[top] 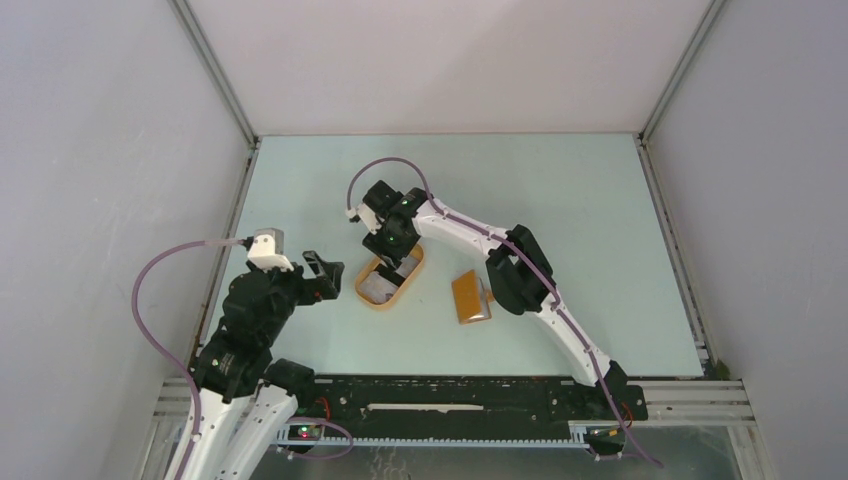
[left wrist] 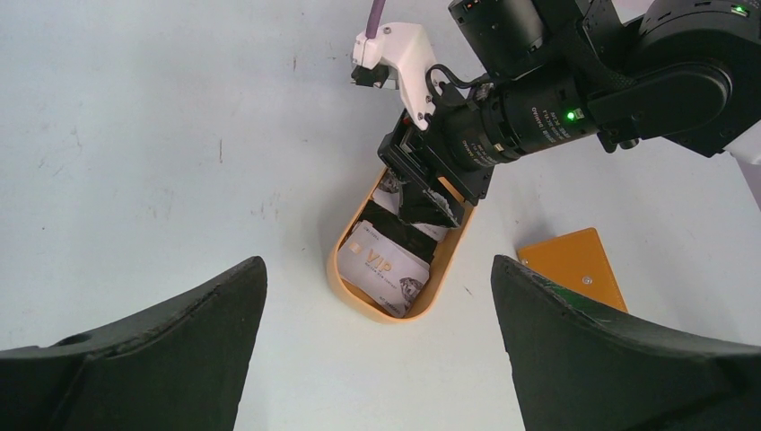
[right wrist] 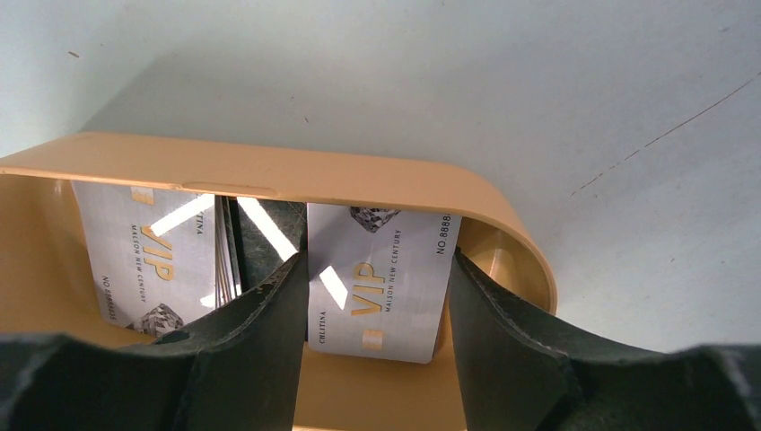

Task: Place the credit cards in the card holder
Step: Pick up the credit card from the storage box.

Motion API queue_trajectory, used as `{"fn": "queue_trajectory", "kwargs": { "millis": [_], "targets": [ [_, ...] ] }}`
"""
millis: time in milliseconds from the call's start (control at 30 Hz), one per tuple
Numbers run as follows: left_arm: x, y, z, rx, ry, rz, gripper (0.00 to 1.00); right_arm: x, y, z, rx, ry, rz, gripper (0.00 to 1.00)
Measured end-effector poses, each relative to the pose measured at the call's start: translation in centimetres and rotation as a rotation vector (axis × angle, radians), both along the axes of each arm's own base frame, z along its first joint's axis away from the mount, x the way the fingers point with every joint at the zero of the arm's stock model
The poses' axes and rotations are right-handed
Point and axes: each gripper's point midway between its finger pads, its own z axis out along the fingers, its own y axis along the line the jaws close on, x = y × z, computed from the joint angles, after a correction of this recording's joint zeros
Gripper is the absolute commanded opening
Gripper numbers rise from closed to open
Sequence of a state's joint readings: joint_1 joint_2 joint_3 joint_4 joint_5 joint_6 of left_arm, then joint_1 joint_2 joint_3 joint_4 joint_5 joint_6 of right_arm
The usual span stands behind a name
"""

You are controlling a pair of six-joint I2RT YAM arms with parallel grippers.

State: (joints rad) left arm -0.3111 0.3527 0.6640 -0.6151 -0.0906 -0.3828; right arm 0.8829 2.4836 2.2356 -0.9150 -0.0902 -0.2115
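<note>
Credit card (right wrist: 381, 296) in orange tray (right wrist: 269, 171), long axis ten to four, flanked by right pincer (right wrist: 377, 260), clamping not discernible, left pincer (left wrist: 379, 265) held apart, card holder (top: 470, 296) at tray's three o'clock.

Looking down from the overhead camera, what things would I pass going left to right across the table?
Left end effector → oval orange tray → card holder. The right arm's end effector hangs over the tray, so it has no clear place in the order.
</note>
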Motion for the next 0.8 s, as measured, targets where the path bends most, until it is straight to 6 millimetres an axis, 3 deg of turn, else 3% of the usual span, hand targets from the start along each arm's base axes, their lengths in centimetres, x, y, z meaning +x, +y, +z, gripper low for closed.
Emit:
{"fn": "queue_trajectory", "kwargs": {
  "millis": [100, 267, 800],
  "targets": [
    [0.0, 0.0, 0.0, 0.0, 0.0, 0.0, 0.99, 0.0, 0.0, 0.0, 0.001, 0.0, 0.002, 0.55],
    [0.0, 0.0, 0.0, -0.001, 0.0, -0.001, 0.99, -0.1, 0.1, 0.0, 0.009, 0.01, 0.011, 0.39],
    [0.0, -1.1, -0.3, -0.039, 0.004, -0.051, 0.99, -0.5, 0.4, 0.6, 0.105, 0.107, 0.021, 0.38]
  ]
}}
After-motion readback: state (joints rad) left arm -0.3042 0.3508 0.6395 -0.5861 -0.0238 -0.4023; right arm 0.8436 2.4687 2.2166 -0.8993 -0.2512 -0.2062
